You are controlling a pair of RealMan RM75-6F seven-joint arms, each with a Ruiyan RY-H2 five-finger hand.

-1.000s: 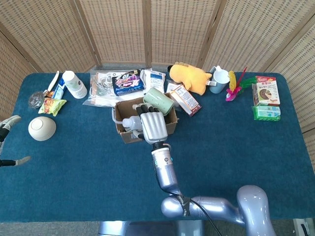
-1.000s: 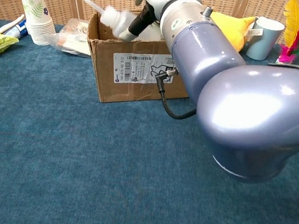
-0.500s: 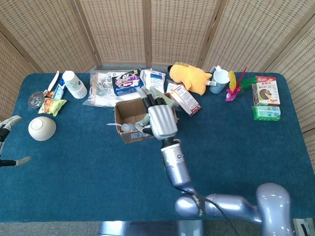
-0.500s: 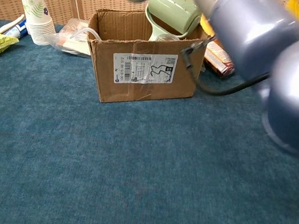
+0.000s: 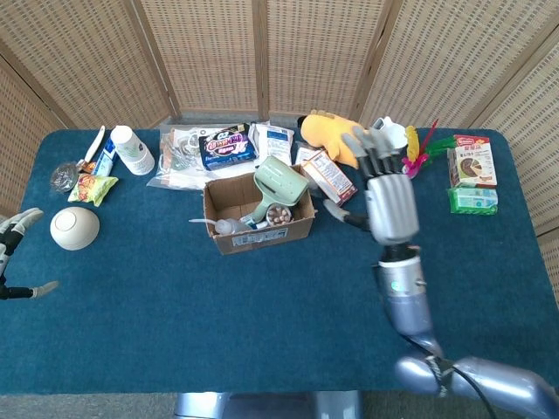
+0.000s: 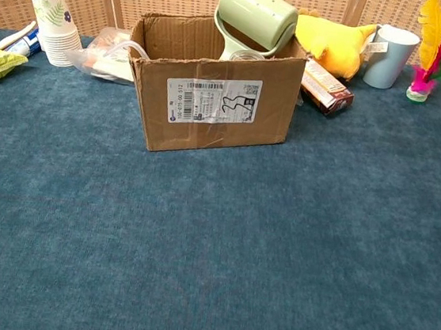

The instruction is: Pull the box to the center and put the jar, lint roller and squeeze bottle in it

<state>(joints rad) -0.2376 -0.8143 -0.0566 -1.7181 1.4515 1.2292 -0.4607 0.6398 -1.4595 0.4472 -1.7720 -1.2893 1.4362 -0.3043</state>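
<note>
Cardboard box [image 6: 211,104] on blue cloth, green lint roller [image 6: 255,18] jutting above its rim.

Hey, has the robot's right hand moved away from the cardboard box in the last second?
Yes. The right hand was over the box a second ago; in the head view it now hangs open to the box's right, near the snack carton.

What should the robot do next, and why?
Probably pull the right hand back to rest. The box already holds the squeeze bottle, the jar and the green lint roller, which leans on the back rim, and that hand is open, holding nothing.
</note>
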